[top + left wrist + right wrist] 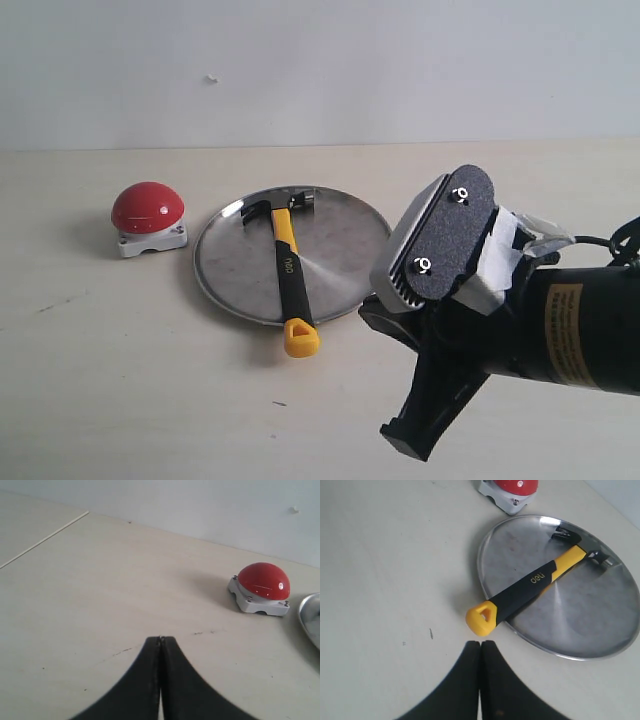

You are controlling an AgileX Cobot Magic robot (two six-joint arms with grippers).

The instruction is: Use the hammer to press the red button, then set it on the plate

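Note:
The hammer (287, 268) lies loose on the silver plate (345, 270). Its dark head is near the far rim, and its yellow looped end sticks out over the near rim onto the table. The red button (147, 206) sits on its white base left of the plate. My right gripper (408, 440) hangs shut and empty at the front right. In the right wrist view its tips (480, 643) are just short of the hammer (530, 585) and plate (590, 615). My left gripper (160, 638) is shut and empty, well apart from the button (263, 581).
The tabletop is pale beige with a white wall behind it. A plate rim (311, 614) shows at the edge of the left wrist view. The button's base (507, 501) sits just beyond the plate in the right wrist view.

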